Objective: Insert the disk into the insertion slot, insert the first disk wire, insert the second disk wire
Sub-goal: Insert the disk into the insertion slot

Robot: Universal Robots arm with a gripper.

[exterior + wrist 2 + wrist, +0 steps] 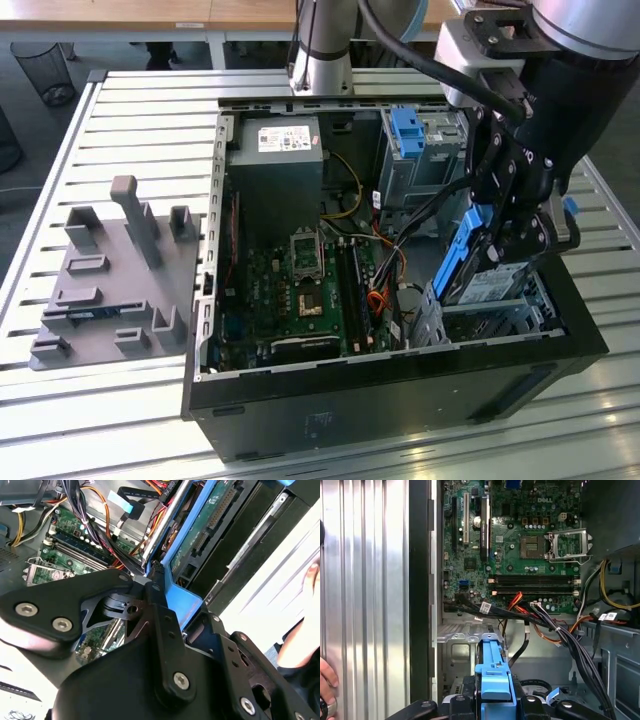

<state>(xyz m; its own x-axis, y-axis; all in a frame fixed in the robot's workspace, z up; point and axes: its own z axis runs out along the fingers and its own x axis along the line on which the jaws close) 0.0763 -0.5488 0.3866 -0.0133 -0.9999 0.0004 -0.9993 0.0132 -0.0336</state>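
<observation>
The disk [487, 284], a silver drive in a bright blue carrier rail, hangs steeply tilted in the open computer case, at the exterior view's right. My gripper [510, 238] is shut on its upper part. The disk's lower end sits just above, or at the mouth of, the insertion slot [497, 318], a low silver perforated cage by the case's front wall. In the second wrist view my black fingers [150, 605] clamp the blue carrier [182, 600], and the disk's green circuit side [210, 520] faces the camera. The first wrist view shows the carrier [492, 675] above the cage [462, 642].
A bundle of black, orange and red cables [385, 285] lies loose between the motherboard [300, 280] and the cage. Behind stands a taller grey bay with a blue latch [410, 130]. A grey fixture plate [110, 280] rests left of the case. A person's hand [326, 677] is beside the case.
</observation>
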